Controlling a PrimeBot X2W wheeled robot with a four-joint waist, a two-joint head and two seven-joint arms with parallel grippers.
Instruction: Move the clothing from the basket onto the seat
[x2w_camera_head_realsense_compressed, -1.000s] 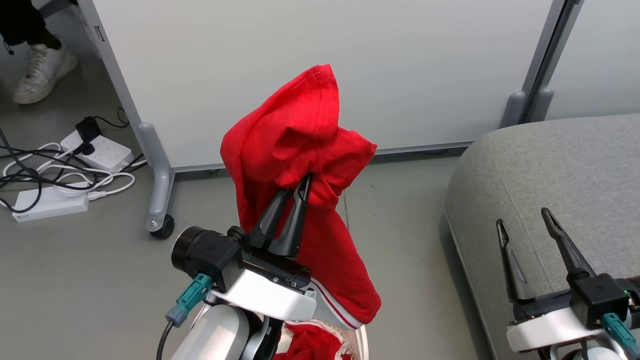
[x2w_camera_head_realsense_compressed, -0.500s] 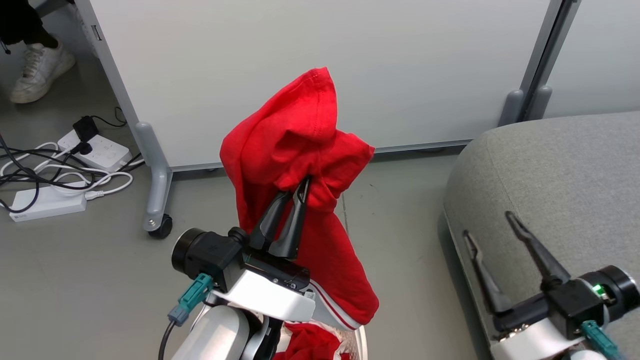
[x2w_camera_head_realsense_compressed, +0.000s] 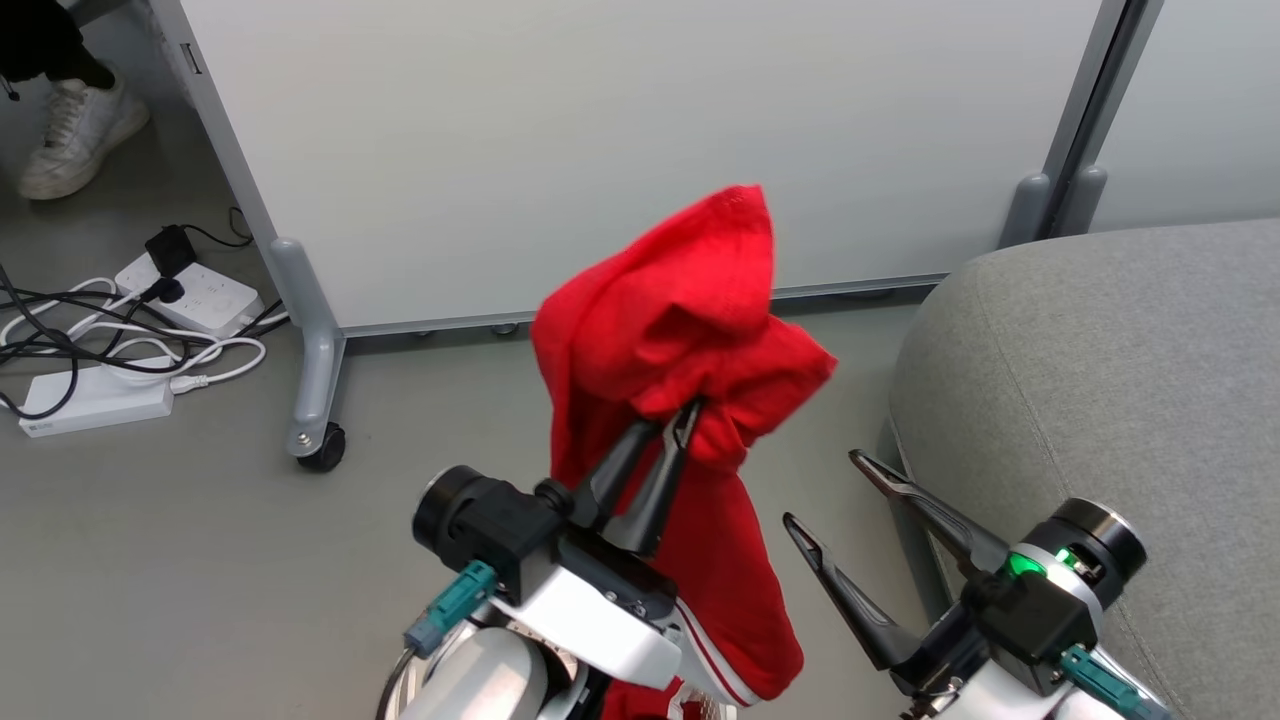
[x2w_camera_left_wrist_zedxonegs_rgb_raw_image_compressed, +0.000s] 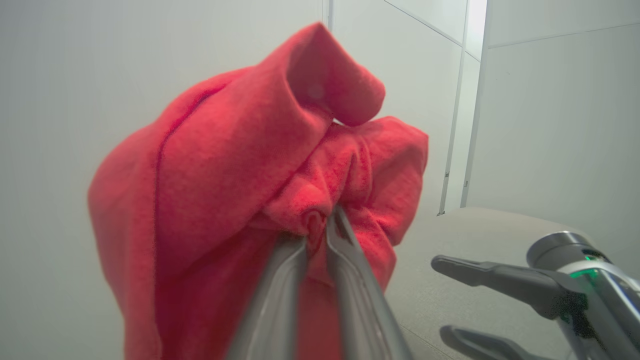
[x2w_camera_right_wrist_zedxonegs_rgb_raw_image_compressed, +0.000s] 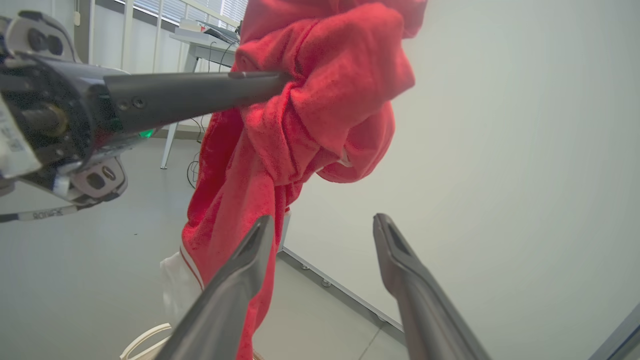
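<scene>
Our left gripper (x2w_camera_head_realsense_compressed: 683, 418) is clenched on a red garment (x2w_camera_head_realsense_compressed: 690, 320), hung in the air left of the seat (x2w_camera_head_realsense_compressed: 1100, 350); our right gripper (x2w_camera_head_realsense_compressed: 822, 488) gapes empty beside it. Nothing rests on the seat's near corner (placing remains, we judge).

I am counting one red garment (x2w_camera_head_realsense_compressed: 680, 340), hanging at centre in the head view. A red scrap at 6 o'clock is showing too little to count as a second.

I am counting two grippers, the left gripper (x2w_camera_head_realsense_compressed: 682, 418) at 6 o'clock and the right gripper (x2w_camera_head_realsense_compressed: 822, 488) at 5 o'clock, and four dark fingers (x2w_camera_head_realsense_compressed: 925, 508) between them.

I am logging one grey seat (x2w_camera_head_realsense_compressed: 1100, 380) at 3 o'clock.

At 9 o'clock I am counting a pair, the near power strip (x2w_camera_head_realsense_compressed: 85, 400) and the far power strip (x2w_camera_head_realsense_compressed: 195, 295).

I am also counting one castor (x2w_camera_head_realsense_compressed: 322, 452) at 8 o'clock and one white shoe (x2w_camera_head_realsense_compressed: 70, 140) at 10 o'clock.
</scene>
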